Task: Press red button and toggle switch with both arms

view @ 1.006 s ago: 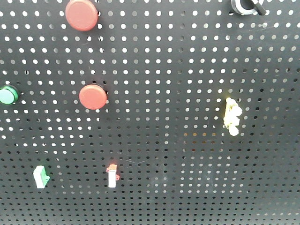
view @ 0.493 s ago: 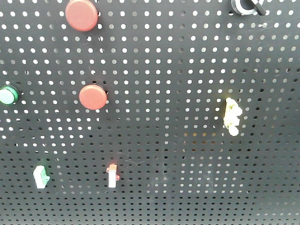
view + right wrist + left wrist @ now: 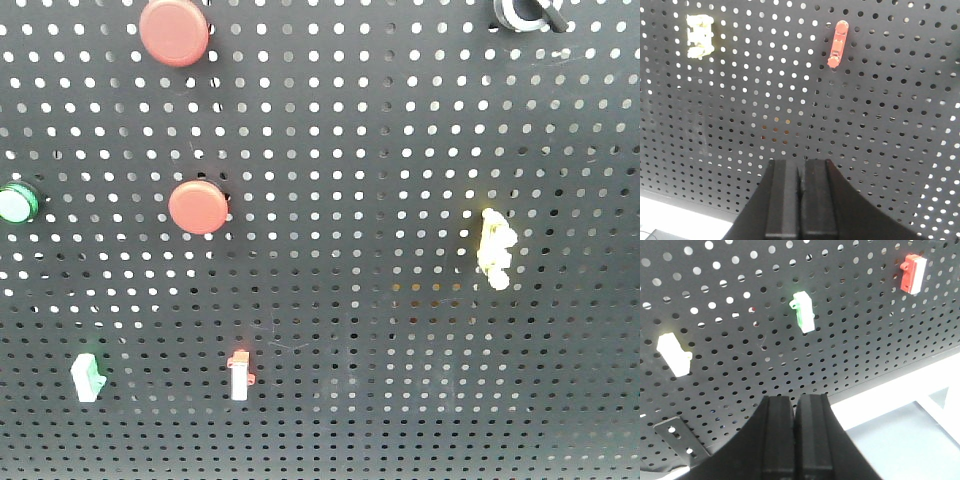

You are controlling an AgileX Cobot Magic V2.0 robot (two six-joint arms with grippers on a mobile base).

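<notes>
red button sitting left of centre on the pegboard: rigid cap, pushing it square with a fingertip | toggle switch at the top right edge: stiff short lever, nudging sideways | I am keeping left gripper and right gripper pressed together, holding nothing

Bare pegboard lies open between red button and yellow clip.
</notes>
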